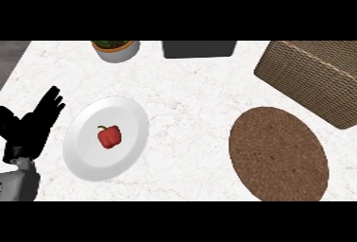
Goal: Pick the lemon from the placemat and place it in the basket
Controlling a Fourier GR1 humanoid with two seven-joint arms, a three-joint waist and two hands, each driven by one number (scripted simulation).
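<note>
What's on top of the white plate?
A red bell pepper sits on the white plate, near its middle. Nothing else shows there. Whatever lies under the pepper is covered.

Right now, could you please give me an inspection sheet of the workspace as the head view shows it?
Surface: white marbled counter.
Job's things: round brown placemat at right, bare; woven basket beyond it at upper right; no lemon in view.
Clutter: red bell pepper on a white plate; potted plant and dark box at the far edge.
Robot hands: left robot hand open, resting at the left edge; right not in view.
Cables: nothing seen.
Surroundings: a bit of grey floor at the upper left corner.
</note>
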